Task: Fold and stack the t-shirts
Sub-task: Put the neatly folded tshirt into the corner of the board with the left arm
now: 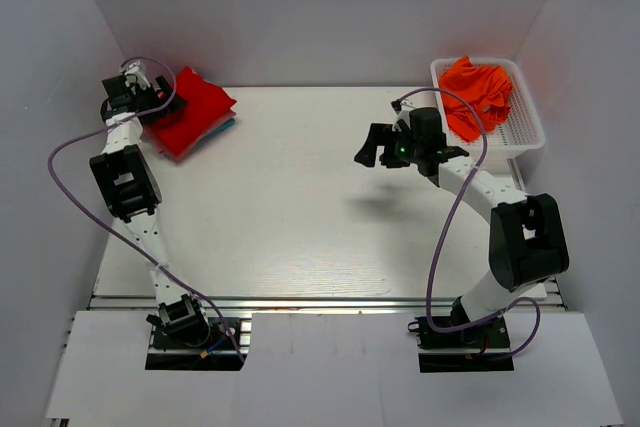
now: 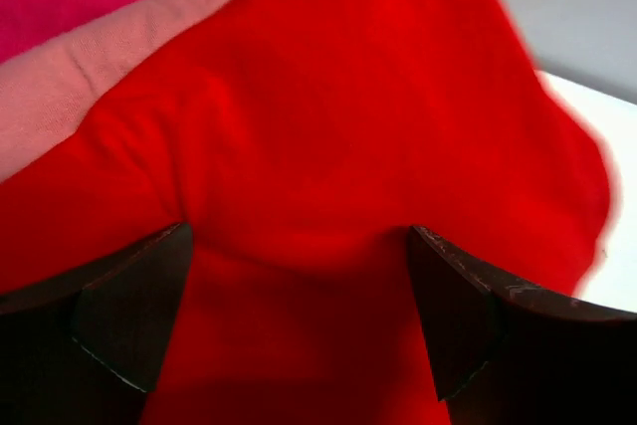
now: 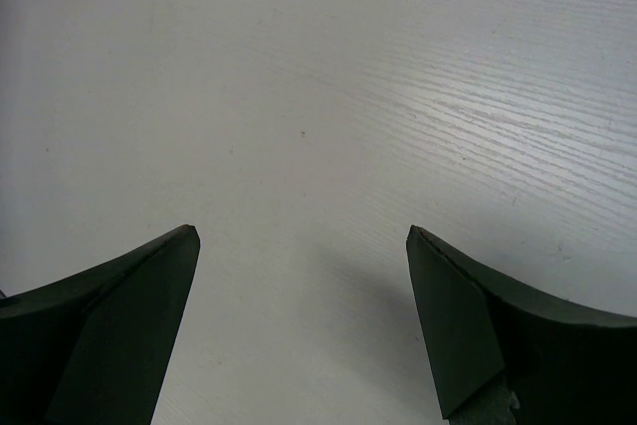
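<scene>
Table (image 1: 300, 207): white wood-grain top, filled most of the scene.
Basket (image 1: 528, 135): white mesh, sat at the far right corner.
Red t-shirt (image 1: 195, 107): folded, lay on top of the stack at the far left corner.
Orange t-shirts (image 1: 478, 92): lay crumpled inside the basket.
Pink t-shirt (image 2: 60, 87): lay under the red one, one edge showing.
Teal-blue t-shirt (image 1: 228, 126): only a sliver showed at the stack's near-right edge.
Left gripper (image 2: 299, 246): released, jaws spread wide over the red cloth at the stack's left side; contact unclear.
Right gripper (image 3: 304, 241): released, jaws wide, holding nothing, above bare table left of the basket.
</scene>
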### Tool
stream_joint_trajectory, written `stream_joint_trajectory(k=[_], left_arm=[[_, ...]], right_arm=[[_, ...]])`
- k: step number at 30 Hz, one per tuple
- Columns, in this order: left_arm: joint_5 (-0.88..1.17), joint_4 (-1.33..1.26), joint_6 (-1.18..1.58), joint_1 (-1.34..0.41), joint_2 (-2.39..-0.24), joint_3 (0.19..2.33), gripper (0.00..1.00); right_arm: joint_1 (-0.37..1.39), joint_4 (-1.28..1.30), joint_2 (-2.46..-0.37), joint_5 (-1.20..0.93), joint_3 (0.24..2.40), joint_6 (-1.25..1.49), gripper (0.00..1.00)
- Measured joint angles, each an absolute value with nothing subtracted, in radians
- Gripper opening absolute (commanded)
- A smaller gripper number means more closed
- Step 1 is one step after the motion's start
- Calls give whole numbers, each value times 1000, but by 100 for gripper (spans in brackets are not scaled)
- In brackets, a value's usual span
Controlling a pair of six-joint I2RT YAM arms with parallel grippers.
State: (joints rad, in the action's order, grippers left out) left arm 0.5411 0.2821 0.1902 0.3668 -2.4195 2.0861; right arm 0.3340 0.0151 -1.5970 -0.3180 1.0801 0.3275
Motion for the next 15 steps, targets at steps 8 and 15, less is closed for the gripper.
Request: stream_joint_trajectory(k=[8, 15], left_arm=[[627, 241, 218, 384, -2481, 2149, 100], [556, 211, 269, 376, -2390, 2083, 100]], right_arm=[[334, 54, -1611, -316, 1085, 305, 90], [334, 49, -1544, -315, 1055, 290, 90]])
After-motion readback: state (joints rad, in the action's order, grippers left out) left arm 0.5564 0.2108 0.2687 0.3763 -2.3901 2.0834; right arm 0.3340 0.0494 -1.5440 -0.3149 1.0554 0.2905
